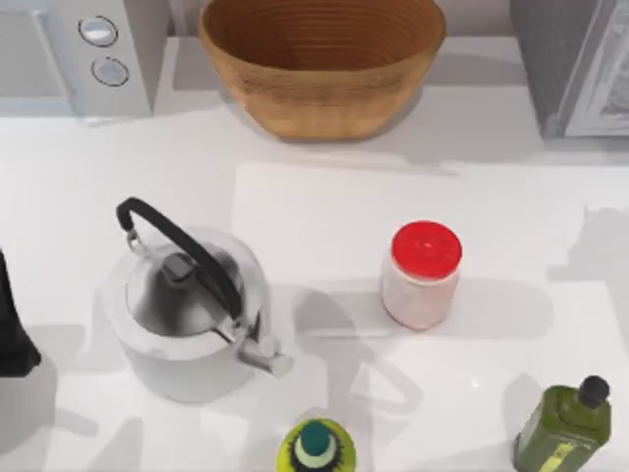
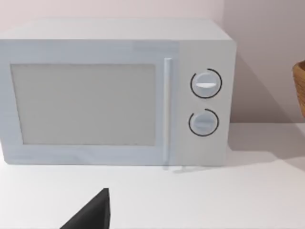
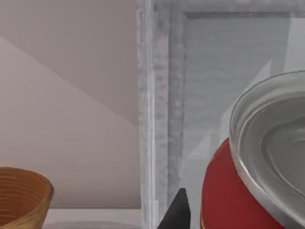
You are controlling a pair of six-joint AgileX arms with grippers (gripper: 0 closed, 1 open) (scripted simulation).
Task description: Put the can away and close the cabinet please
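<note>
The right gripper's jaws are holding the red can (image 3: pixel 228 195) tipped over, and the grey cabinet (image 3: pixel 214 109) is waiting just ahead of them.

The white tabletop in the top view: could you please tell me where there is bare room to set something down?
The widest bare stretch of the white tabletop lies between the woven wicker basket, the steel kettle with the black handle and the white jar with the red lid. The near edge is crowded by the yellow-green bottle and the olive-green bottle.

White table (image 1: pixel 324 197) with microwave (image 1: pixel 84 54), basket (image 1: pixel 321 59), kettle (image 1: pixel 187 315), jar (image 1: pixel 423 275), bottles (image 1: pixel 565 428).
</note>
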